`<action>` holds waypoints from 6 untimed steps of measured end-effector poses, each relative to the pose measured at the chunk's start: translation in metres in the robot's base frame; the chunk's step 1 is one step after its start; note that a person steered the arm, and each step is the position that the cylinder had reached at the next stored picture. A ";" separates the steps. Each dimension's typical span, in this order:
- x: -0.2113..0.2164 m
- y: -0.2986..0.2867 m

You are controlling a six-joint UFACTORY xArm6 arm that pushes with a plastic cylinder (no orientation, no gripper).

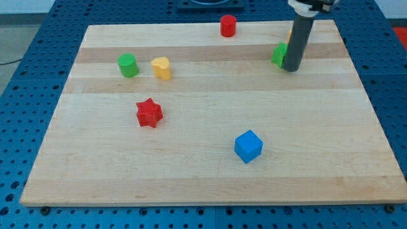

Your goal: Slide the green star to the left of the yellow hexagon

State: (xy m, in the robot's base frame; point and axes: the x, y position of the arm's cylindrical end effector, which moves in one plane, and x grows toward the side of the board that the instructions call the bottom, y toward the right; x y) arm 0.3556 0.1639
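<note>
A green block [278, 55], its shape partly hidden, sits near the view's top right on the wooden board [210, 178]. My tip [291, 69] rests on the board, touching or almost touching the green block's right side. A thin yellow-orange sliver [290, 33] shows just behind the rod, above the green block; the rod hides most of it and its shape cannot be made out.
A green cylinder [128, 65] and a yellow block [162, 67] sit side by side at the upper left. A red cylinder [228, 26] stands at the top edge. A red star [149, 113] lies left of centre, a blue cube [248, 146] below centre.
</note>
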 end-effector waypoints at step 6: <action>-0.058 -0.002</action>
